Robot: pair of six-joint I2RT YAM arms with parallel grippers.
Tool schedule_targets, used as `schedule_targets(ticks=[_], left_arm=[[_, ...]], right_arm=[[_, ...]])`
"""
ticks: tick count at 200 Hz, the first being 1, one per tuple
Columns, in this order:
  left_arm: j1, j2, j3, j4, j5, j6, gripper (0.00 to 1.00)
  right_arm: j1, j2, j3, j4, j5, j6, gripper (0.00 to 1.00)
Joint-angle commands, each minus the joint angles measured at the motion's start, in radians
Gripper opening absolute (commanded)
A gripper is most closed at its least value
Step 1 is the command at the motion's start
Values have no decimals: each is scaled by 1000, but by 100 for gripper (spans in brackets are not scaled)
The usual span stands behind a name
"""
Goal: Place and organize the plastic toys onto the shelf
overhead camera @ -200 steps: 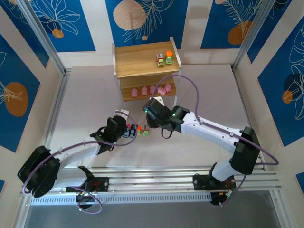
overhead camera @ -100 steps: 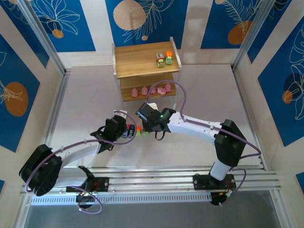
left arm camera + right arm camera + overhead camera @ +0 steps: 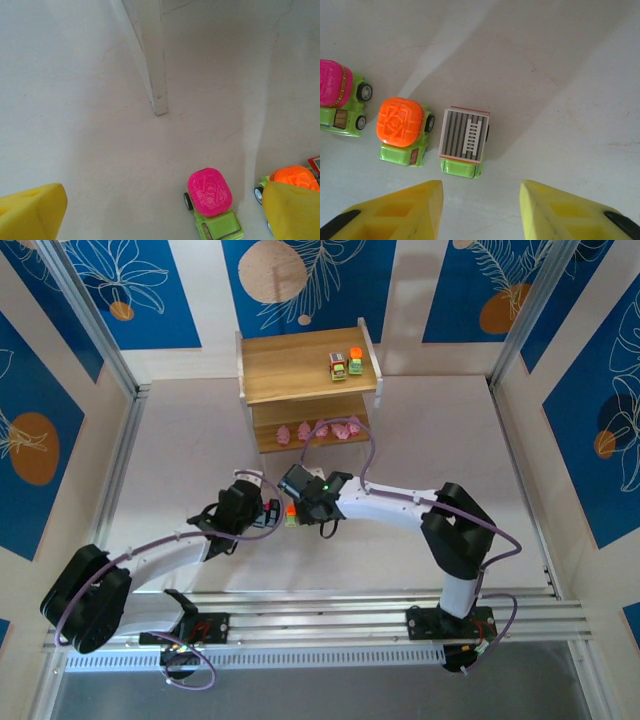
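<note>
**Plastic toys: three trucks left on the surface, right hand lined up on the grey one**

Plastic toys (image 3: 288,512) not yet shelved come to three small trucks. They are parked side by side in a short row near the middle of the surface (image 3: 180,440), between the front of the shelf (image 3: 300,365) and the near edge. From the right wrist the row reads pink-topped truck (image 3: 332,97), orange-topped truck (image 3: 402,129), grey-topped truck (image 3: 465,140), each just beside the next. On the shelf, two trucks (image 3: 338,365) stand by the right edge of the upper board. A line of pink figures (image 3: 322,428) sits along the lower board.

The right hand (image 3: 481,207) hovers over the surface with its yellow fingers (image 3: 400,212) partly spread and nothing between them. The grey-topped truck lies just ahead of the gap. The left hand (image 3: 160,215) is at the other end of the row, spread wide and empty, with the pink-topped truck close in front of it.

The step in hand looks like the pick of the grey-topped truck. The next move calls for bringing the right hand forward and down until its fingers straddle that truck's sides. The orange-topped truck stands so near that one finger has little room and could nudge it. Once the truck is pinched, it should lift clear and go to the upper board, set beside the two trucks there. That would keep trucks above and figures below.
</note>
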Motion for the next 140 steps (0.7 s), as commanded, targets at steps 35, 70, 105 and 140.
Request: schedule_targets(ticks=[35,70,105,140], left_arm=[[24,-12,10,-16,29,-27,100],[27,-10,10,-16,33,-29,100],[30,-12,10,-16,33,-30,100],[33,-19,7,-14,32,-33,100]], right_arm=[[-3,43,49,22,-36,21,45],[-4,68,66,23,-43,19,45],[-14,88,83,17,-41,19,46],[-24,100,87,18,-49,19,47]])
